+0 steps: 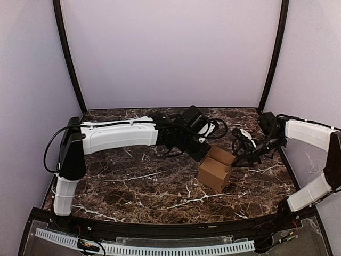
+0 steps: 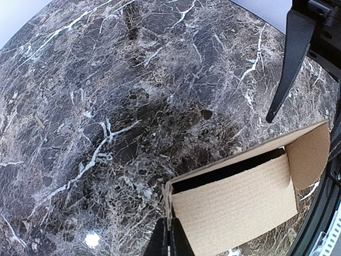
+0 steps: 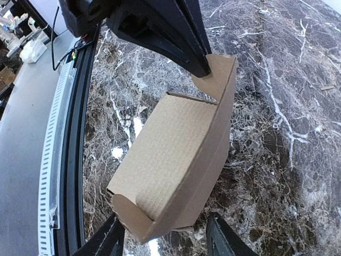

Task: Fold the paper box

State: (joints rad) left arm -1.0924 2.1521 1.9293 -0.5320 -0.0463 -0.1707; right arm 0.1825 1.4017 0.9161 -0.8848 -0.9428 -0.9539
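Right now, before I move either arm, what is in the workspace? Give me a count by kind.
Boxes: 1, the brown box, its top flap open
Grippers: 2, the left gripper shut on a box flap, the right gripper open astride the box
Tables: 1, the marble table
Total: 4

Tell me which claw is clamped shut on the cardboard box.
The left claw, pinched shut on a wall of the paper box; the right claw is open, fingers straddling the box's corner.
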